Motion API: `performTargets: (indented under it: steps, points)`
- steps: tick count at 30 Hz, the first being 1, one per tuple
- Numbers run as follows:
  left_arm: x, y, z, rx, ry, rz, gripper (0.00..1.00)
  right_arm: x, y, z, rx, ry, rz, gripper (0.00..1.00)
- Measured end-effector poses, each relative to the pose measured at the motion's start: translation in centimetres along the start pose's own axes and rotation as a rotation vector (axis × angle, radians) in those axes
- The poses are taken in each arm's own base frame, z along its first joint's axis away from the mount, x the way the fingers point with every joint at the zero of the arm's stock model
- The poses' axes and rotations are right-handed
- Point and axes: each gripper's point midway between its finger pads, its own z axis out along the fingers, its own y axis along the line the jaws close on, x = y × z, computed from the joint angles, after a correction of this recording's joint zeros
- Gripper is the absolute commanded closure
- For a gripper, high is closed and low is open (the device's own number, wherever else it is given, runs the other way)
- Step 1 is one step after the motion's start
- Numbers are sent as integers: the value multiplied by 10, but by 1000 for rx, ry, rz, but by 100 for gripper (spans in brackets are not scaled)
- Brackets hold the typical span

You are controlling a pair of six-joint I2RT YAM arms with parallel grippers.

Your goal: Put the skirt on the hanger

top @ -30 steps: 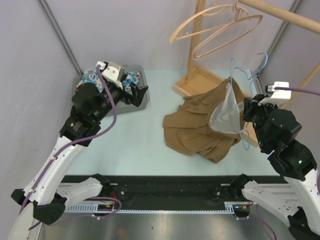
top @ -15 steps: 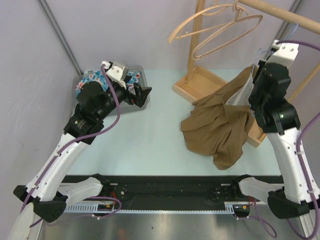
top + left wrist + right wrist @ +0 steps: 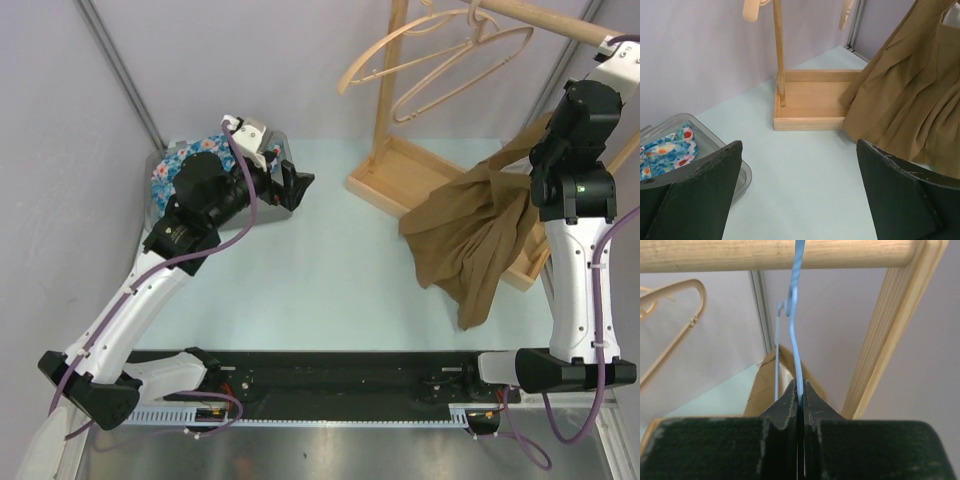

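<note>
Right hand (image 3: 799,390) clenched on blue hanger (image 3: 794,330), brown skirt (image 3: 470,235) hanging from it below wooden rail (image 3: 775,254), left hand (image 3: 290,185) released over table (image 3: 300,290)

Robot lab booth: plain walls (image 3: 250,70) enclosing a pale table (image 3: 330,285).

no text, label, brand, number or sign is legible in any of the three views. the white arm links (image 3: 575,270), the wooden rack (image 3: 385,100) and the clear bin (image 3: 710,140) present plain, unmarked surfaces.
</note>
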Motion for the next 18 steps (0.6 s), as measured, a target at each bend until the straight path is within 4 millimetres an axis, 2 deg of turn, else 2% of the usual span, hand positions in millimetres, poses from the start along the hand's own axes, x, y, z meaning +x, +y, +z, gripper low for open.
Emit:
performTargets:
  steps: [4, 9, 15, 18]
  points:
    - [3, -1, 4, 7, 9, -1, 0, -3, 0, 3, -6, -10, 9, 100]
    - [4, -1, 5, 8, 11, -1, 0, 4, 2, 10, -8, 5, 8, 100]
    - [3, -1, 5, 10, 7, -1, 0, 24, -20, 28, 41, 52, 24, 100]
    - [3, -2, 6, 12, 7, -1, 0, 33, -25, 32, 42, 75, 34, 100]
